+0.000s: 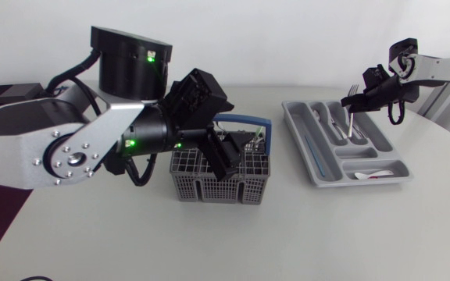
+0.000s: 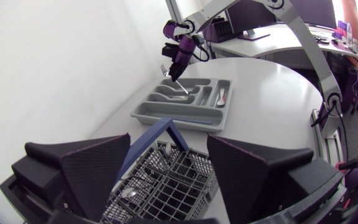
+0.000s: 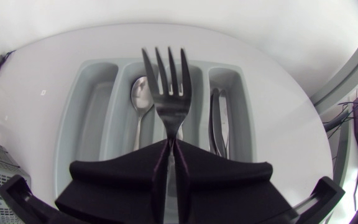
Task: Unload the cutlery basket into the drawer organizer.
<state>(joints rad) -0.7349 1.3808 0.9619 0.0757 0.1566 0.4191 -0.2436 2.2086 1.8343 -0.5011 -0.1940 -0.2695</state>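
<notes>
Now, on the worktop: a grey cutlery basket with a blue handle is standing on the left arm's side, apart from a grey drawer organizer.
Basket: a spoon and other metal pieces are lying in its mesh compartments.
Organizer: spoons are lying in one long compartment and knives in another; a white spoon is resting in the crosswise compartment.
Fork: shiny metal with four tines, it is hanging upright over the organizer's middle compartments, tines up.
Right tool: its fingers are clamping the fork's handle from both sides.
Left tool: it is hovering over the basket, fingers standing wide apart and gripping nothing.
</notes>
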